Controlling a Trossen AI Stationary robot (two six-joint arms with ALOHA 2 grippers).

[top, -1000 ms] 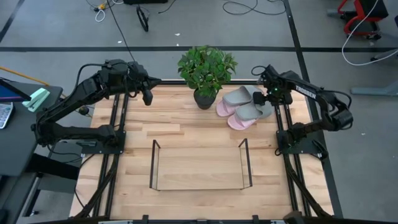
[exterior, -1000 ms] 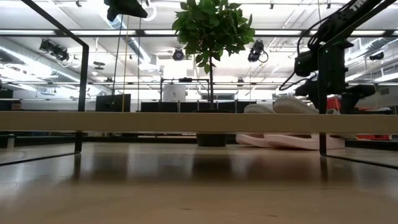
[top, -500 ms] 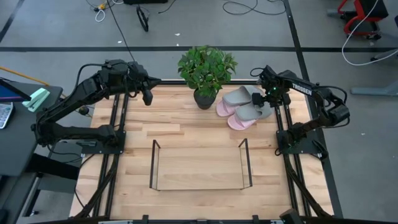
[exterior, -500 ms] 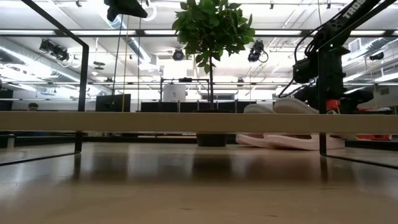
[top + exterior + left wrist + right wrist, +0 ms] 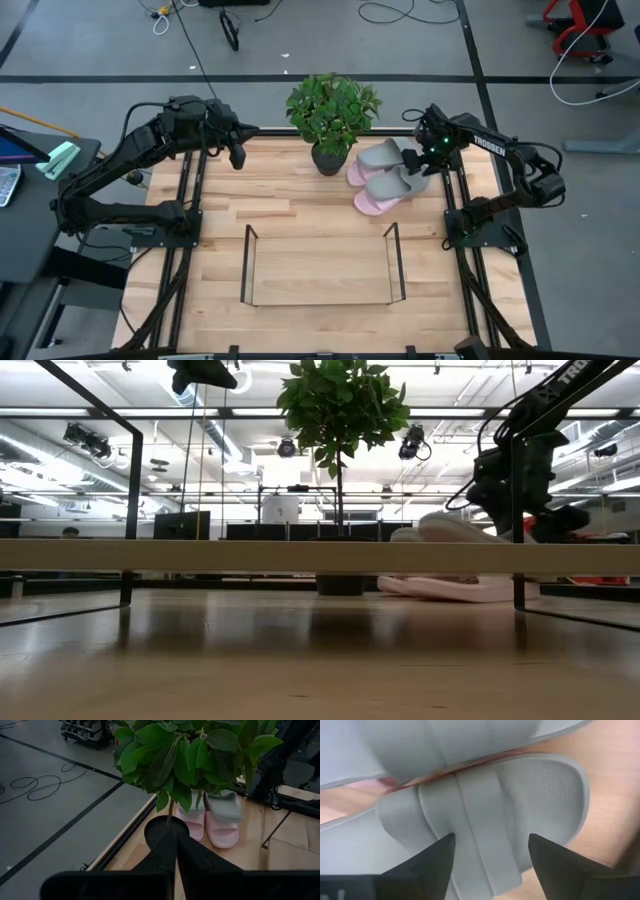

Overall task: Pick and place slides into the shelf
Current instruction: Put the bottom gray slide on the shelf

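Four slides lie piled at the table's far right, beside the potted plant (image 5: 332,110). One grey slide (image 5: 383,154) is at the far side. The other grey slide (image 5: 396,183) rests on the near pink slide (image 5: 372,203). My right gripper (image 5: 425,163) is over that near grey slide, open, with its fingers straddling the strap (image 5: 475,820). The wire shelf (image 5: 248,265) stands at the table's near middle with nothing in it. My left gripper (image 5: 238,157) hangs shut above the far left corner, touching nothing. My right gripper comes at the near grey slide from above, slanting in from the table's right. One finger (image 5: 432,862) stands at the strap's side and the other finger (image 5: 555,862) over the footbed (image 5: 545,795). The slide lies on the near pink slide. The exact touching points are hidden by the fingers.
The plant's pot (image 5: 330,158) stands just left of the slide pile, and its leaves overhang the slides in the left wrist view. The black rail frame (image 5: 190,200) runs along both table sides. Bare wood lies between the pile and the shelf.
My right gripper has moved a little toward the table's left over the near grey slide. That grey slide and the pink slide under it have slid a short way toward the left and near edge. The far grey slide has stayed put.
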